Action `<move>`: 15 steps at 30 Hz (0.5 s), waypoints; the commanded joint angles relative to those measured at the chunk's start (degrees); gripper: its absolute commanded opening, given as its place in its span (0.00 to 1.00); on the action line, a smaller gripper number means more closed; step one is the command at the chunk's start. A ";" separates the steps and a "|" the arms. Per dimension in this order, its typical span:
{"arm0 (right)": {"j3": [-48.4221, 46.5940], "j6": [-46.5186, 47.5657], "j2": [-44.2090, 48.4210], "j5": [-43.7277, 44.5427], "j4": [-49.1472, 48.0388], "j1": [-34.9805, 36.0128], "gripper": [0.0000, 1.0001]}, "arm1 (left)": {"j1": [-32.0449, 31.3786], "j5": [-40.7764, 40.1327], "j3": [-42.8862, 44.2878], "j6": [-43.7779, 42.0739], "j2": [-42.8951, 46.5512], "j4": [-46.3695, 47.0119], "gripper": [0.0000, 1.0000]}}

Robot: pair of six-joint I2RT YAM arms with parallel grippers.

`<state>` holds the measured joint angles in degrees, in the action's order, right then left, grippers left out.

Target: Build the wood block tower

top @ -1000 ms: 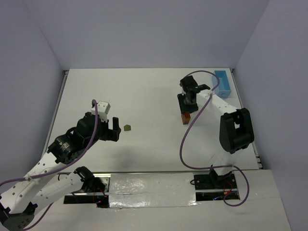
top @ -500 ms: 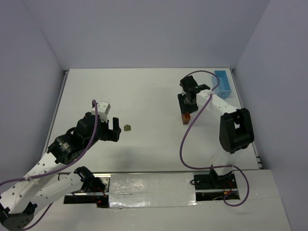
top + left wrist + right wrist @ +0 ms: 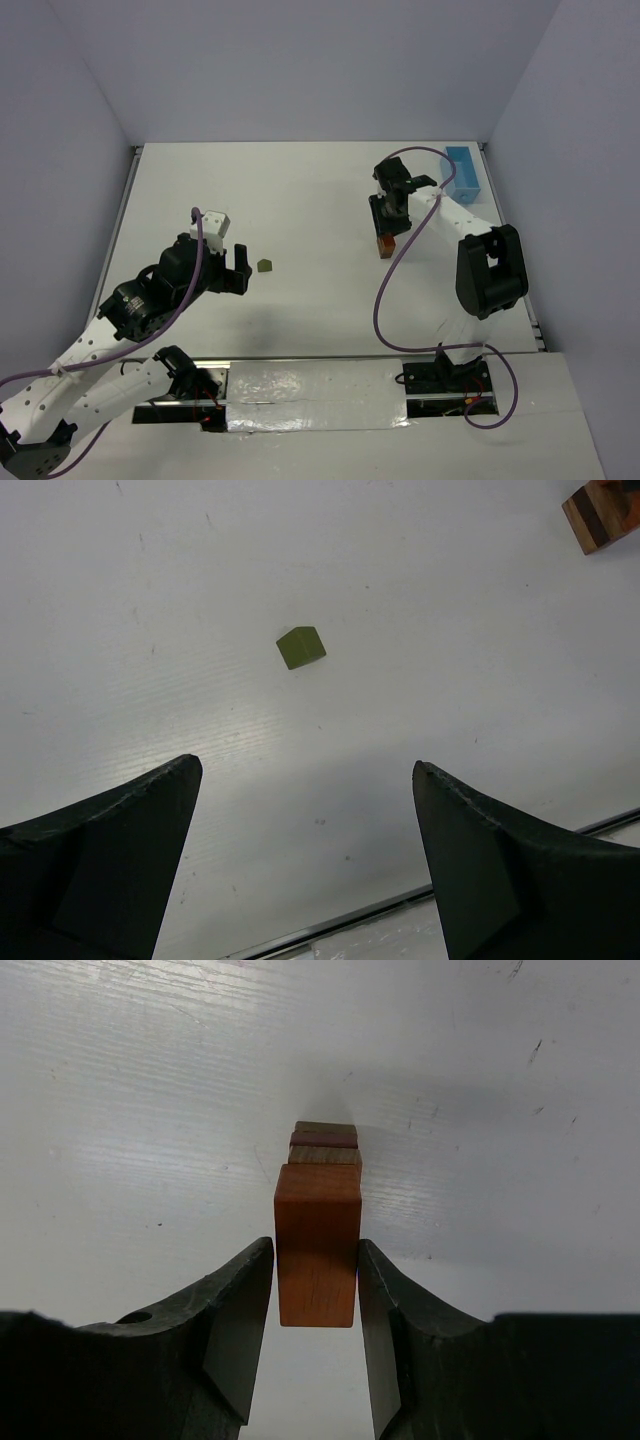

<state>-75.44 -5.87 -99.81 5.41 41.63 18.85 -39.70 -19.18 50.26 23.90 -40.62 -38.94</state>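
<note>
Now right pincer (image 3: 316, 1250) clasps orange block (image 3: 317, 1270) atop the tower (image 3: 324, 1147) (left pincer (image 3: 305, 763) gapes wide, empty).

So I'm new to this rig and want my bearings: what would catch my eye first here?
The right gripper clasps an orange block on top of the small tower, right of the middle of the table. A lone green block lies just ahead of the left gripper, whose jaws stand wide open. A blue box sits in the far right corner.
</note>
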 commanded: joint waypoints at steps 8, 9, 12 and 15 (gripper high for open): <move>-1.64 -0.02 -0.47 1.09 0.82 -0.31 0.47 | -0.46 -0.07 0.19 -1.05 0.63 1.85 0.99; -1.64 -0.02 -0.47 1.18 0.91 -0.39 0.47 | -0.46 -0.07 0.19 -1.05 0.63 1.85 1.00; -1.73 -0.20 -0.30 1.36 1.00 -0.57 0.47 | -0.55 -0.07 0.19 -0.96 0.63 1.85 1.00; -1.73 -0.28 -0.12 1.27 1.00 -0.57 0.47 | -0.55 0.02 0.19 -1.14 0.63 1.85 0.99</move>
<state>-75.44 -6.07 -99.81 5.82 41.67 18.70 -39.92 -19.18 50.26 23.90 -40.62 -38.94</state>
